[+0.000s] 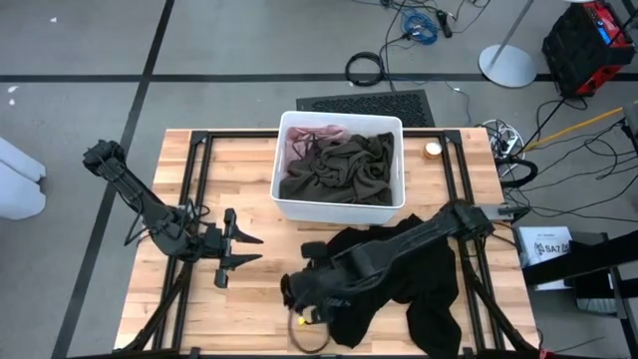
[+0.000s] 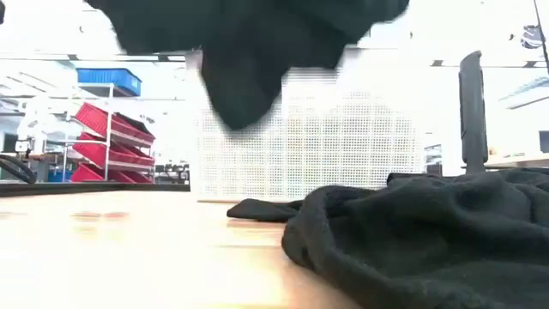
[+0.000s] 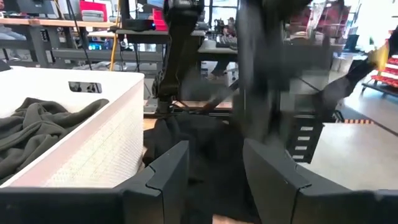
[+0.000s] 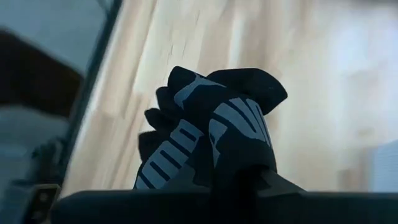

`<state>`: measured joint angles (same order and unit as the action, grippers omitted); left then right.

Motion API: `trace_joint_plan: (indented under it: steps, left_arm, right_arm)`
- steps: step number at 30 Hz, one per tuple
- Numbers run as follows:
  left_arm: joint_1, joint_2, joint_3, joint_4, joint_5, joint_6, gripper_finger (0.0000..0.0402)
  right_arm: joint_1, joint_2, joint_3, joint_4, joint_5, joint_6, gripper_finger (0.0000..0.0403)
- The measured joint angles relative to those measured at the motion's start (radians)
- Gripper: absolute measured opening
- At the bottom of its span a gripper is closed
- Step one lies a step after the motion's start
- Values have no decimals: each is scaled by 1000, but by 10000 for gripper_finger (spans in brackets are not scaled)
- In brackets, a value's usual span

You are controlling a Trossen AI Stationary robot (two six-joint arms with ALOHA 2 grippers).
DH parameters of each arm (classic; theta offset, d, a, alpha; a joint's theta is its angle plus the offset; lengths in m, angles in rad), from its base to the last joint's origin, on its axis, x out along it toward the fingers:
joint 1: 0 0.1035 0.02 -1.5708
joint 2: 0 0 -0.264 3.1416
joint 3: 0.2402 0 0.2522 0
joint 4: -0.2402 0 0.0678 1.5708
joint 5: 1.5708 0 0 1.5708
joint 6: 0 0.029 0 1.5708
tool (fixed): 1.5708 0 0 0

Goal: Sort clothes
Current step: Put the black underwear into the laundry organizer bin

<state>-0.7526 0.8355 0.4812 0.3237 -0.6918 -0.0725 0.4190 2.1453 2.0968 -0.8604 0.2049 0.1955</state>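
Black cloth (image 2: 429, 232) fills the low view's lower right: soft, light, floppy; pinch a raised fold. Right gripper (image 4: 217, 140) is clamped on a black striped piece (image 4: 186, 134); left gripper (image 1: 239, 249), at the high view's lower left, is parted and empty.

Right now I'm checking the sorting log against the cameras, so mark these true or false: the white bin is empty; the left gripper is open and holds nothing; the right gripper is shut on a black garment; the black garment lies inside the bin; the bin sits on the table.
1. The white bin is empty. False: an olive-green garment lies in it, with pink fabric at one corner.
2. The left gripper is open and holds nothing. True.
3. The right gripper is shut on a black garment. True.
4. The black garment lies inside the bin. False: it is on the table, outside the bin.
5. The bin sits on the table. True.
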Motion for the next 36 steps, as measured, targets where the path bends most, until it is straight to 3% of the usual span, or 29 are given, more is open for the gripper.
trace_joint_plan:
  steps: [10, 18, 28, 32, 36]
  left_arm:
    - [46, 48, 0, 0, 0, 1, 161]
    - [64, 72, 0, 1, 0, 0, 161]
    - [66, 75, 0, 4, 0, 0, 161]
    - [66, 75, 0, 5, 0, 0, 161]
    - [66, 75, 0, 3, -1, 0, 161]
  right_arm:
    - [-34, -293, 4, -65, 260, -104, 7]
    - [-233, -434, 5, -117, 337, -201, 7]
    - [-669, -424, 6, -185, 35, -183, 7]
    - [-770, -350, 5, -197, -96, -155, 7]
    - [-800, -262, 5, -160, -163, -156, 7]
